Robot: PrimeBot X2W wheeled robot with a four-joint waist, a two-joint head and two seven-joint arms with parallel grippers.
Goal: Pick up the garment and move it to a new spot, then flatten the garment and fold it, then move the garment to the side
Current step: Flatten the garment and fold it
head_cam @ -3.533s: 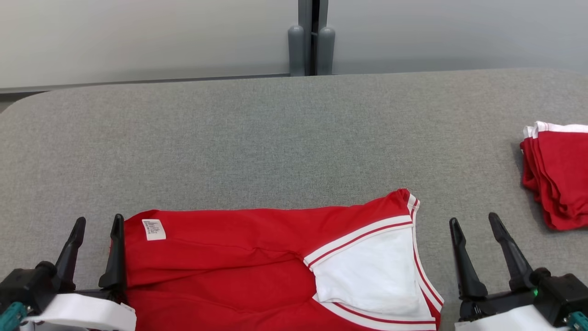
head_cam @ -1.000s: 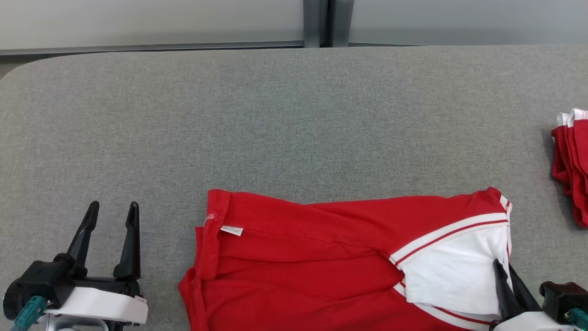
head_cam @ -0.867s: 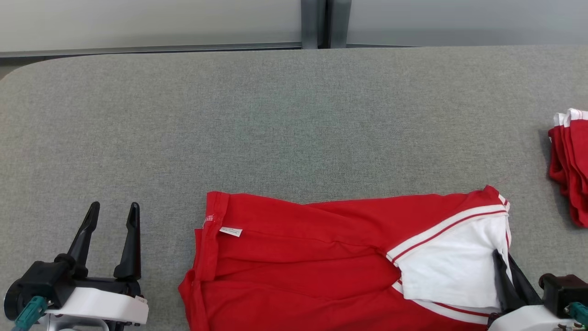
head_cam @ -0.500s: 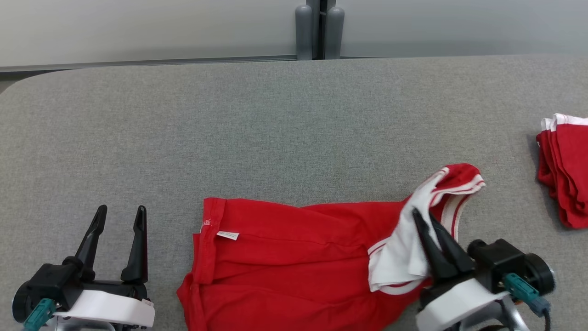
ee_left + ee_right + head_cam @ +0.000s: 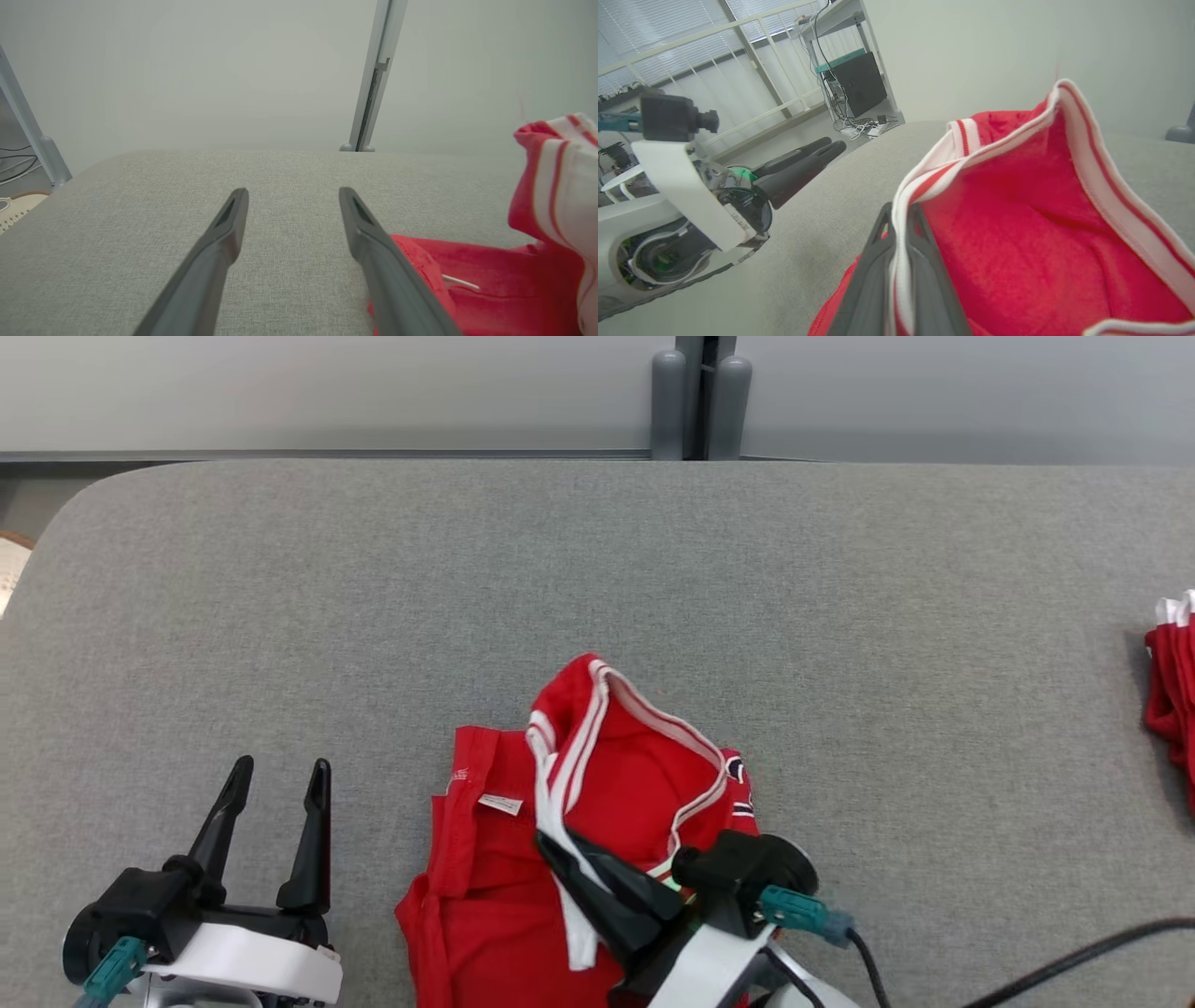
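Observation:
The garment (image 5: 607,775) is red with white striped trim and lies near the front middle of the grey padded table (image 5: 373,616). My right gripper (image 5: 553,847) is shut on its white-trimmed edge and holds that end raised and doubled over the left part. The right wrist view shows the trim pinched between the fingers of the right gripper (image 5: 899,211), with the red garment (image 5: 1017,210) bulging up to the right. My left gripper (image 5: 280,767) hovers open above the table to the garment's left, empty. In the left wrist view, the left gripper (image 5: 293,192) points across bare cloth, the garment (image 5: 490,289) at its right.
A stack of folded red garments (image 5: 1172,681) sits at the table's right edge. Two grey posts (image 5: 700,401) stand behind the far edge. A black cable (image 5: 1074,952) trails from my right wrist. My left arm (image 5: 691,186) appears in the right wrist view.
My right gripper has carried the garment's white-trimmed end up and leftward over the rest, halving its spread. The head camera shifted. The left gripper stayed open beside the garment.

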